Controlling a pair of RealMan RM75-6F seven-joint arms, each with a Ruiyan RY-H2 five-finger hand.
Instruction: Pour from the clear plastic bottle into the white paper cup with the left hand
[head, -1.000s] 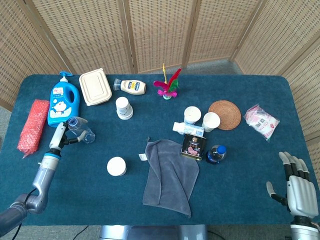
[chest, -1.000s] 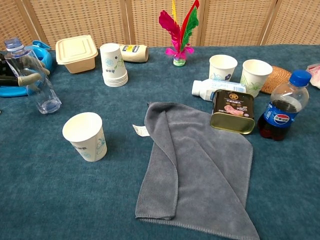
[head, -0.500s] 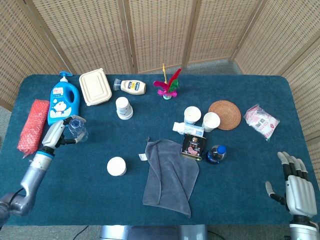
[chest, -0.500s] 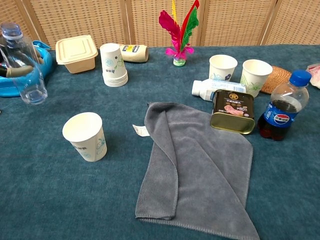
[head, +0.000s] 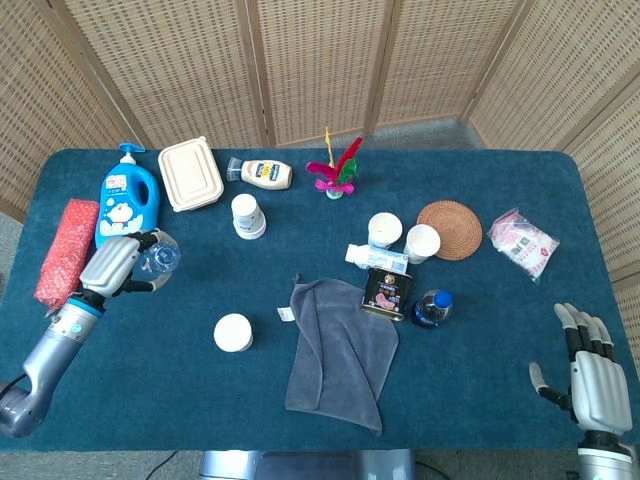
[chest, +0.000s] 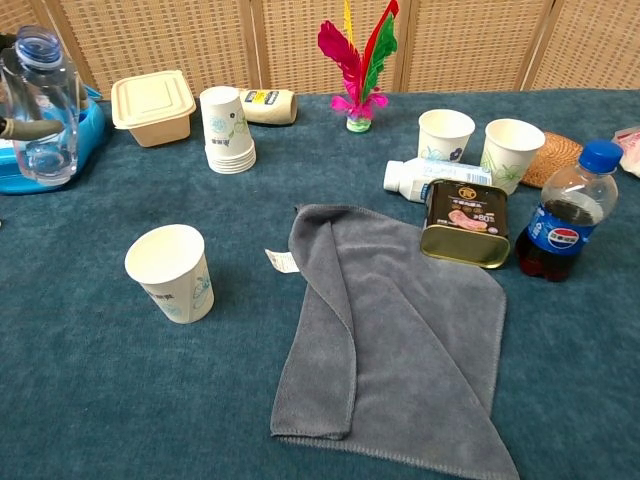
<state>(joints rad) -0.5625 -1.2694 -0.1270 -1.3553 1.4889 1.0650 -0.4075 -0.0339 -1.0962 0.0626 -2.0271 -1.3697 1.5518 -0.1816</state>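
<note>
Lifted higher since before, our left hand (head: 108, 264) wraps its fingers (chest: 22, 128) around the clear plastic bottle (chest: 42, 110) near the table's left edge. White paper cup (chest: 171, 272) stands apart; our right hand (head: 596, 378) rests spread, holding nothing.

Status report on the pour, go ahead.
Left hand holds clear bottle, upright. Right hand open, idle. White cup alone, path unobstructed.

Little can be read. The dark cola bottle (chest: 561, 221), far across the bench from the left robot hand (head: 107, 268), wears a round red, white and blue Pepsi logo. Print on the gold tin (chest: 464, 222) and blue detergent jug (head: 128, 202) is illegible.
</note>
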